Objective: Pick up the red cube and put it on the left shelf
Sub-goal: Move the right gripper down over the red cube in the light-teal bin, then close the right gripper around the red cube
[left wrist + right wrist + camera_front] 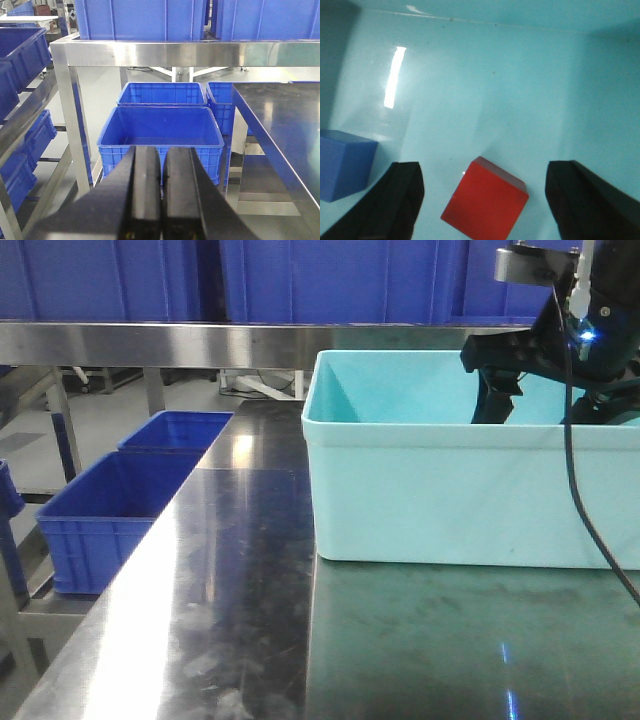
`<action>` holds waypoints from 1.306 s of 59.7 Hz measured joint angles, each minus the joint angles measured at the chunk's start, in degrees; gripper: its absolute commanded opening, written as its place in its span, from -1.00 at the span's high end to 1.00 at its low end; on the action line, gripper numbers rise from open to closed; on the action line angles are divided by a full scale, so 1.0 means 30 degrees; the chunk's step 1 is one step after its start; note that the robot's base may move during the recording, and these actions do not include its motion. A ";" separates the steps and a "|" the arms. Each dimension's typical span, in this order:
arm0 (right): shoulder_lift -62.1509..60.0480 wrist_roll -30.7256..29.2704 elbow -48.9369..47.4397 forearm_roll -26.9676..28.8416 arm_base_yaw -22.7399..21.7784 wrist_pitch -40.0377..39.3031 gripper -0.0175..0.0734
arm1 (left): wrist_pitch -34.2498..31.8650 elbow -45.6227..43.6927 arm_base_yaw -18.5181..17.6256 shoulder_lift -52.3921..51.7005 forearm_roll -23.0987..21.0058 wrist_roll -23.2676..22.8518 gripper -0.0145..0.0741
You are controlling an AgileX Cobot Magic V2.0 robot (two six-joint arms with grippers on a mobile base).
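**Skewed cube risked slipping free**

The right fingers [395,202] stood wide with the red cube [485,202] between them, turned corner-on. Closing might have twisted it out. A blue cube [345,162] lay just beyond one finger. The left fingers [145,200] were pressed together.

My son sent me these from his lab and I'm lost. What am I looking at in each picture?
It is a two-armed robot. The front view shows a steel table with a pale turquoise tub on it; the right arm reaches into the tub. The right wrist camera looks down inside it: the right claw is open, one finger either side of a red cube, holding nothing. A blue cube lies off to one side. The left wrist camera shows the left claw shut and empty, facing blue crates beyond a steel frame.
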 measured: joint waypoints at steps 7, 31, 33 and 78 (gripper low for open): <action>0.0000 0.0000 -0.0028 0.0000 0.0000 0.0000 -0.73 | 0.0000 0.0000 0.0000 0.0000 0.0000 0.0000 0.44; 0.0000 0.0000 -0.0076 0.0000 0.0000 0.0000 -0.73 | 0.0000 0.0000 0.0000 0.0000 0.0000 0.0000 0.44; 0.0000 0.0000 -0.0076 0.0000 0.0000 0.0000 -0.73 | 0.0000 0.0000 0.0000 0.0000 0.0000 0.0000 0.44; 0.0901 0.0000 -0.0076 -0.0671 0.0000 -0.0311 -0.73 | 0.0000 0.0000 0.0000 0.0000 0.0000 0.0000 0.44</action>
